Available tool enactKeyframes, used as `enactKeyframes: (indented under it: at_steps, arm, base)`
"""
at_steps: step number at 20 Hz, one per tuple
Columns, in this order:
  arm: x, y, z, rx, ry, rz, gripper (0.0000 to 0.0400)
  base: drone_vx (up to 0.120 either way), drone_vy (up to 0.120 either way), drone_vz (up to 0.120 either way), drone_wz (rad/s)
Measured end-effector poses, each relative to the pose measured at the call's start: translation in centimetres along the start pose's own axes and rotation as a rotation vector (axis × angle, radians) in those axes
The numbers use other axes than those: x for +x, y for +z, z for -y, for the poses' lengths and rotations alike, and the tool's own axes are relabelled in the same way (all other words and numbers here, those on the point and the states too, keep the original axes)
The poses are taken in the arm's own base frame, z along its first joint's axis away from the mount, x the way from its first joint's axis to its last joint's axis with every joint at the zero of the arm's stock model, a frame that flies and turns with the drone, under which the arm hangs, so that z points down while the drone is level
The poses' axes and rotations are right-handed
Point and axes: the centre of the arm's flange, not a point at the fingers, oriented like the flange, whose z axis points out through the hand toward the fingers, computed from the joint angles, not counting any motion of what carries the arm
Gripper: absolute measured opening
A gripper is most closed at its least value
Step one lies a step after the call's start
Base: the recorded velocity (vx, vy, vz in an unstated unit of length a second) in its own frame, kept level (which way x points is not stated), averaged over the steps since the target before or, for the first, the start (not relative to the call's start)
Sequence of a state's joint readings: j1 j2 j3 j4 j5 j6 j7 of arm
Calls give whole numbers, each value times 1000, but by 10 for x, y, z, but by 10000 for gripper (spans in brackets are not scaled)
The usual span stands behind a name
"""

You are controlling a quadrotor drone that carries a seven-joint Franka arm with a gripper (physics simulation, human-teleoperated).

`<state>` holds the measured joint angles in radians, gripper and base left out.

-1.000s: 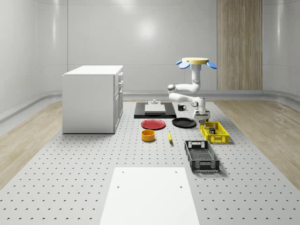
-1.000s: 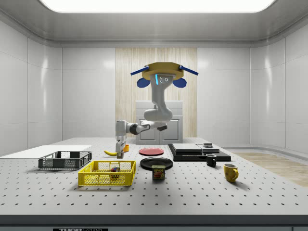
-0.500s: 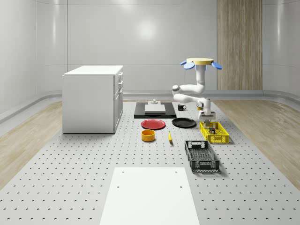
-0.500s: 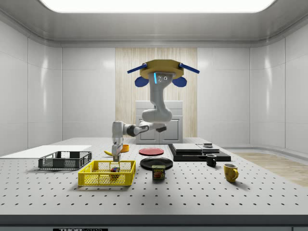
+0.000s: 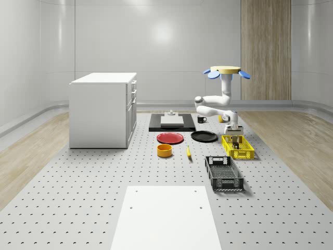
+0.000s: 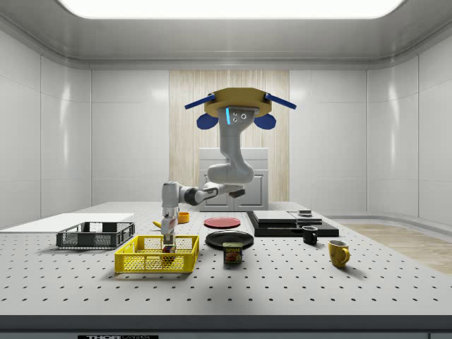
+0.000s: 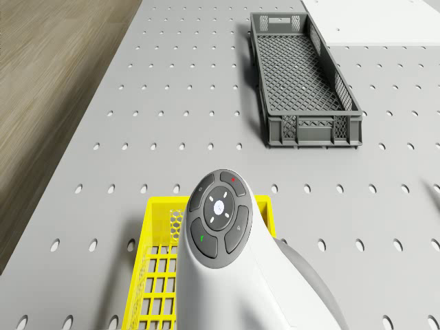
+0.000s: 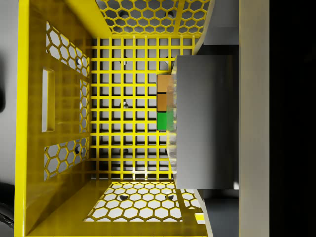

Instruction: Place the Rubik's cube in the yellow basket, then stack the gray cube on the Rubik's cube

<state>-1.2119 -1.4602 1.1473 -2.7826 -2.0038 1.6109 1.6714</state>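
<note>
The drone (image 5: 226,70) hovers above the table's far right part, beside the yellow basket (image 5: 238,152). Its arm reaches down, and the gripper (image 5: 235,136) hangs over the basket's far half, dipping to the rim in the side view (image 6: 168,244). In the wrist view the gray cube (image 8: 207,121) sits close in front of the camera, with the gripper shut on it. Just under it, on the basket's mesh floor (image 8: 123,123), lies the Rubik's cube (image 8: 163,101), showing orange and green tiles past the gray cube's edge. The rest of the Rubik's cube is hidden by the gray cube.
A black crate (image 5: 223,173) lies in front of the basket. A black plate (image 5: 204,136), a red plate (image 5: 170,138), an orange bowl (image 5: 164,150) and a banana (image 5: 188,152) lie to the whole-scene view's left. A white cabinet (image 5: 103,109) stands further left. A can (image 6: 233,253) and two mugs (image 6: 338,252) stand nearby.
The drone and arm have shifted toward the whole-scene view's right. The gripper with the gray cube has come over the basket and lowered toward the Rubik's cube.
</note>
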Motion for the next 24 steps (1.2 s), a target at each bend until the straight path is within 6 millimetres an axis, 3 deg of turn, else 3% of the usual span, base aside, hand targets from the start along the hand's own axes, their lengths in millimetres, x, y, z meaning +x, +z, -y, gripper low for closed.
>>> enactKeyframes:
  at_steps: [13, 17, 24]
  arm:
    - [0, 7, 0, 0, 0, 0, 250]
    - [0, 5, 0, 0, 0, 0, 345]
    - [0, -13, 0, 0, 0, 0, 390]
  base:
    - [0, 6, 0, 0]
    - [0, 0, 0, 0]
    - [0, 0, 0, 0]
